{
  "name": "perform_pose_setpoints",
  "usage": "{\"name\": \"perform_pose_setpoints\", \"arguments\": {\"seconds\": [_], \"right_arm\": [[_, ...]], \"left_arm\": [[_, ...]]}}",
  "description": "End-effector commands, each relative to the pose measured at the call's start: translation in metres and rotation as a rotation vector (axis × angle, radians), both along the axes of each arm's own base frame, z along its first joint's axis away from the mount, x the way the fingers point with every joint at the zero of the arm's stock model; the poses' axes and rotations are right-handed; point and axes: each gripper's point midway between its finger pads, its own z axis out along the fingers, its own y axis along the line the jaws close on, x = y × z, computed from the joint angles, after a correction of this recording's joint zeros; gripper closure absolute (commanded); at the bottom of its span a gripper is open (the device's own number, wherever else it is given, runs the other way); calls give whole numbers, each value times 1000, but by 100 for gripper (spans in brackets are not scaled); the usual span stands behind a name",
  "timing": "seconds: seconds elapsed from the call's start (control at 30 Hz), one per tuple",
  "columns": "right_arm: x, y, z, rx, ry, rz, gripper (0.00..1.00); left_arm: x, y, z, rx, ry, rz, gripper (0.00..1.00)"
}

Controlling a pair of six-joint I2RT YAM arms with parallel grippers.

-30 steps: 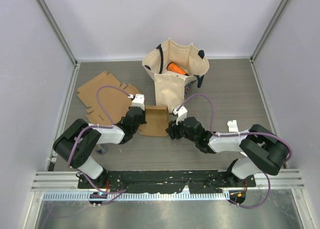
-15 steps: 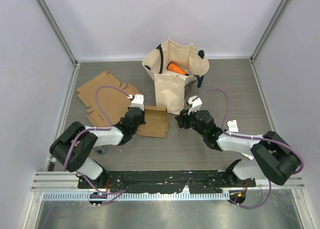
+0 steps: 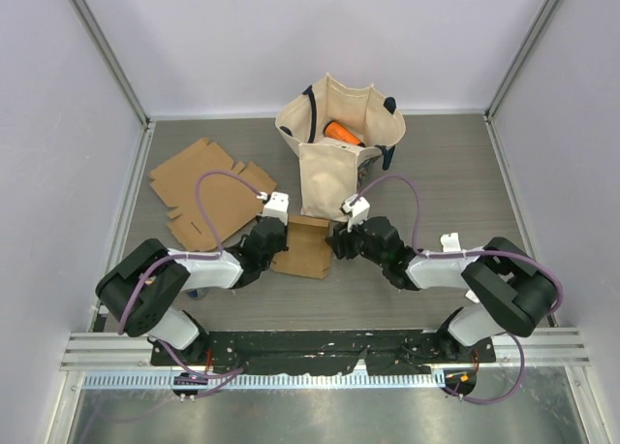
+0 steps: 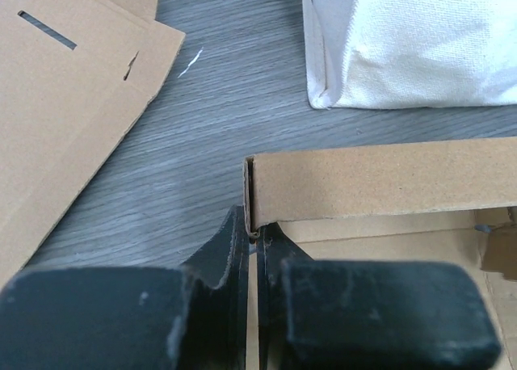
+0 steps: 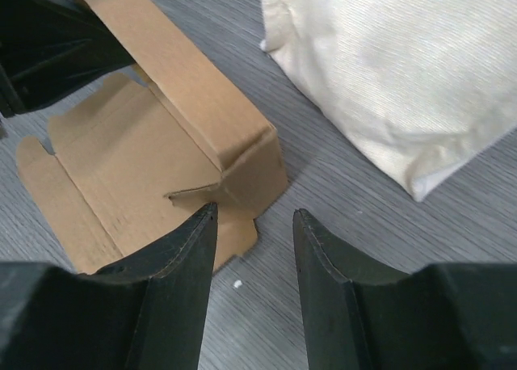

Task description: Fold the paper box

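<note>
The half-folded paper box (image 3: 303,250) sat just before the canvas tote bag (image 3: 334,173), which held an orange object (image 3: 341,133), left gripper (image 4: 257,239) clamped on its wall, right gripper (image 5: 254,253) gaping beside its corner.

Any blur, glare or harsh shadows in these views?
Top external: even, diffuse light, soft shadows, no glare on the table. Left wrist: left gripper soft, paper box edge sharp. Right wrist: right gripper near-black, slightly soft; canvas bag bright, weave visible.
</note>
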Motion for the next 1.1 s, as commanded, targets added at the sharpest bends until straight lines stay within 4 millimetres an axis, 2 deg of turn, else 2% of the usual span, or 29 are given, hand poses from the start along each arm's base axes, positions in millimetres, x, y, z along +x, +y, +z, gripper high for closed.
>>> {"name": "perform_pose_setpoints", "arguments": {"seconds": [0.0,0.13,0.2,0.23,0.27,0.3,0.43,0.47,0.6,0.67,0.7,0.77,0.8,0.83,0.87,0.9,0.93,0.97,1.07], "right_arm": [[18,22,32,54,-119,-7,52],[28,15,34,52,-188,-100,53],[31,12,29,18,-225,-153,55],[26,15,27,-7,-252,-156,58],[33,9,35,7,-294,-226,60],[33,6,28,-5,-293,-245,61],[41,1,24,-27,-320,-352,75],[38,3,27,-26,-341,-366,76],[47,-9,34,-42,-375,-522,83],[48,-9,28,-65,-373,-546,90],[50,-11,31,-69,-382,-601,99],[50,-18,25,-115,-389,-682,99],[45,-10,30,-113,-402,-709,99],[40,-29,36,-113,-420,-867,99],[35,-31,30,-150,-432,-902,99],[25,-26,33,-146,-441,-936,99],[19,-31,37,-132,-446,-998,99],[14,-29,31,-157,-450,-994,99],[1,-21,30,-145,-452,-993,99]], "left_arm": [[-1,-3,11,-12,-40,18,100],[-5,-4,12,-6,-41,12,100],[-6,-3,11,-5,-41,16,100],[-6,-4,13,-9,-44,16,100],[-7,-4,13,-7,-42,13,100],[-7,-4,13,-6,-44,16,100],[-11,-8,14,-13,-43,8,100],[-11,-8,14,-13,-44,8,100],[-16,-9,12,-12,-31,21,100],[-18,-11,11,-27,-26,31,100],[-20,-13,12,-33,-20,31,100],[-21,-11,12,-56,-17,84,100],[-23,-10,12,-55,-10,102,100],[-26,-11,11,-61,-8,119,100],[-24,-4,13,-53,-31,183,100],[-24,-4,13,-81,-30,218,100],[-26,-5,10,-79,-27,240,100],[-24,-5,14,-89,-42,278,100],[-23,-9,14,-114,-39,322,100]]}}
